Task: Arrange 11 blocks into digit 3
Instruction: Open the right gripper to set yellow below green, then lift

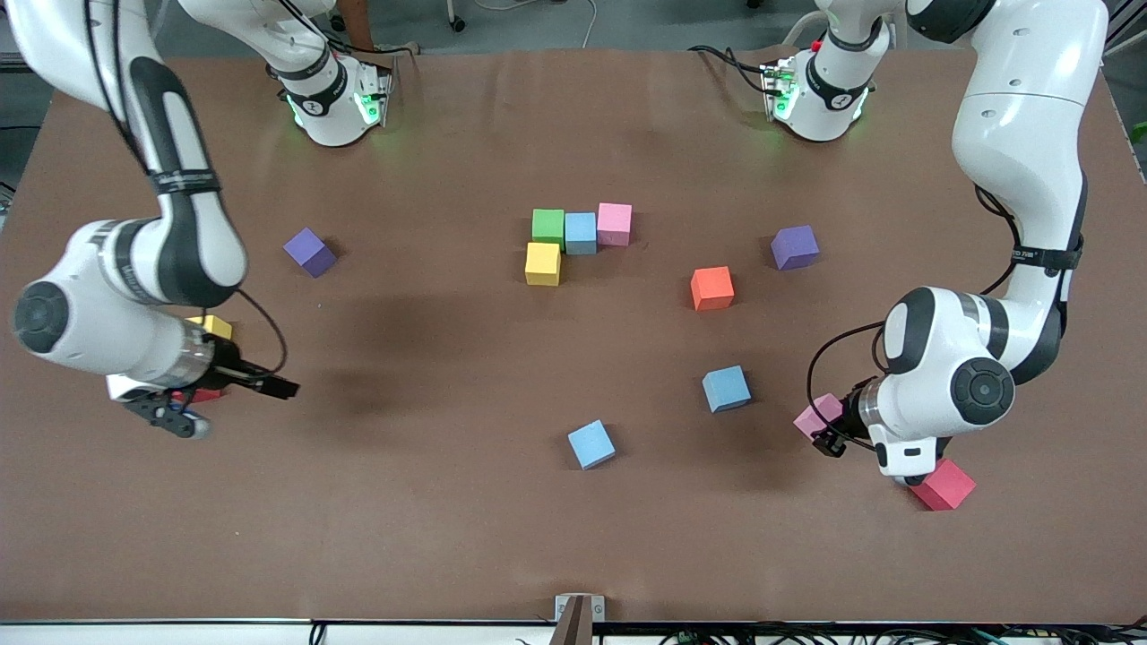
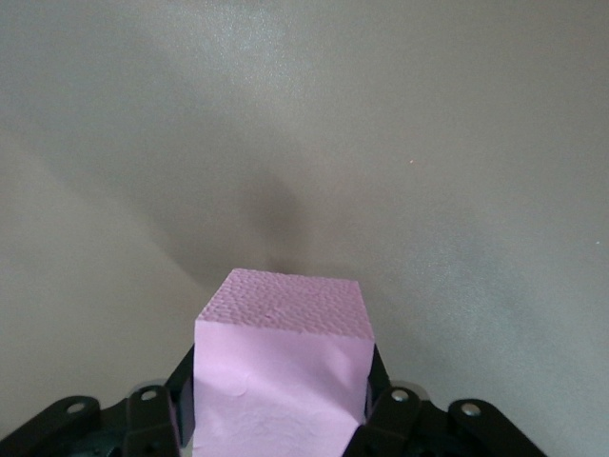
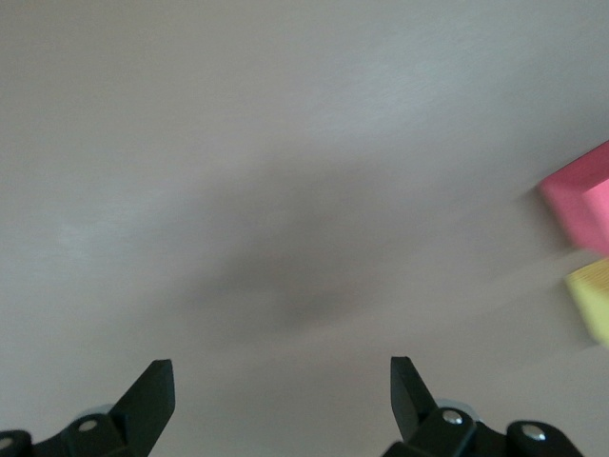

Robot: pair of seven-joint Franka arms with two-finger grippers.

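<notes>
Four small matte foam cubes, a green cube (image 1: 547, 225), a blue cube (image 1: 581, 232), a pink cube (image 1: 615, 223) and a yellow cube (image 1: 542, 263), touch at the centre of the brown table (image 1: 448, 502), with purple (image 1: 310, 251), orange (image 1: 712, 288) and two more blue cubes (image 1: 591, 444) scattered loose around them. The left gripper (image 2: 282, 419), over the left arm's end of the table beside a red cube (image 1: 943, 485), is clamped on another pink cube (image 2: 282, 371). The right gripper (image 3: 282, 392) hangs with fingers spread and empty above the right arm's end, its arm partly hiding a second yellow cube (image 1: 212, 324) and a second red cube (image 1: 204, 394).
</notes>
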